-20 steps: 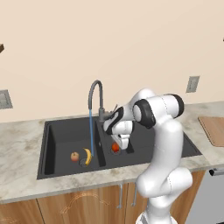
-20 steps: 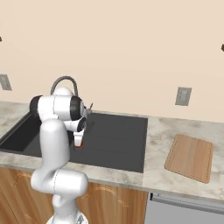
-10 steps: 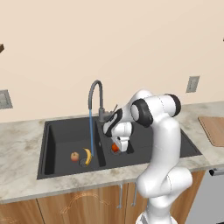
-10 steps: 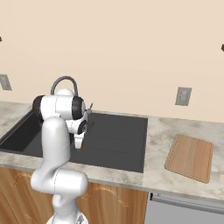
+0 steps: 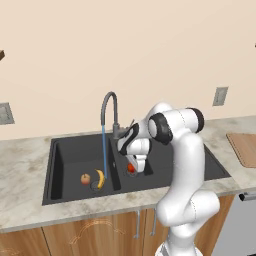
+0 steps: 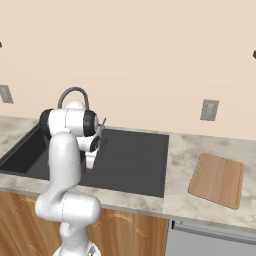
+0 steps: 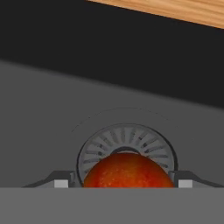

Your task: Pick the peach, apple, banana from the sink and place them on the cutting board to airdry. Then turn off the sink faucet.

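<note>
A red apple (image 7: 127,171) sits on the round drain of the black sink's (image 5: 210,167) small basin. My gripper (image 7: 124,183) reaches straight down over it, and the fingertips (image 7: 61,182) stand just clear of its two sides. In the left base view the gripper (image 5: 134,167) hangs low in that basin around the apple (image 5: 131,168). The peach (image 5: 85,178) and the yellow banana (image 5: 100,178) lie together in the large basin. From the gooseneck sink faucet (image 5: 107,100) a thin blue stream (image 5: 104,150) runs down. The cutting board (image 6: 216,180) lies on the counter, far to the right.
A ridge separates the two basins, with the faucet base just behind the gripper. Marble counter (image 5: 20,175) surrounds the sink. A wall outlet (image 6: 208,110) sits above the counter. A ribbed drainboard (image 6: 142,150) lies between the sink and the board.
The hand has sunk a little lower into the small basin, and its jaws have narrowed toward the apple. The fruits in the large basin have not moved.
</note>
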